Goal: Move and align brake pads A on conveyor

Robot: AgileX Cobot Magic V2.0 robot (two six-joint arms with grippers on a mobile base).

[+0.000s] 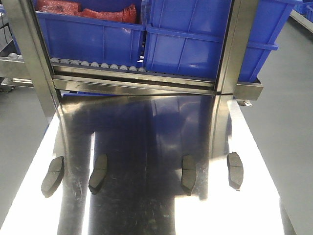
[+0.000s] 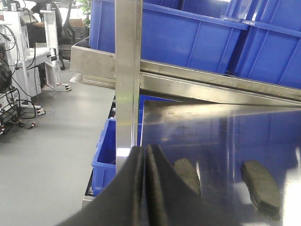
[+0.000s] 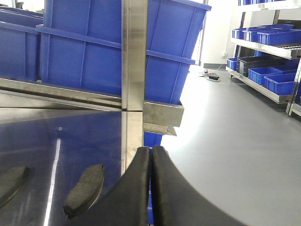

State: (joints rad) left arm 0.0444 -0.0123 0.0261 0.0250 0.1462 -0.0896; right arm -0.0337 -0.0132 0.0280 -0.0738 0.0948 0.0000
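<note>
Wrist-mounted views: both tools [image 2: 146, 151] [image 3: 151, 151] closed, empty.

Left gripper [image 2: 146, 149] is recorded directly below the steel upright [image 2: 128, 70] of the left wrist view. It consists of two matte black fingers [image 2: 129, 193], broad at the base and tapered in a smooth curve to narrow tips, divided by a thin seam with a faint lighter edge. Right gripper [image 3: 151, 149] is recorded below the upright [image 3: 134, 56] of the right wrist view, with the same black, curved fingers [image 3: 176, 193] and a single dark seam.
</note>
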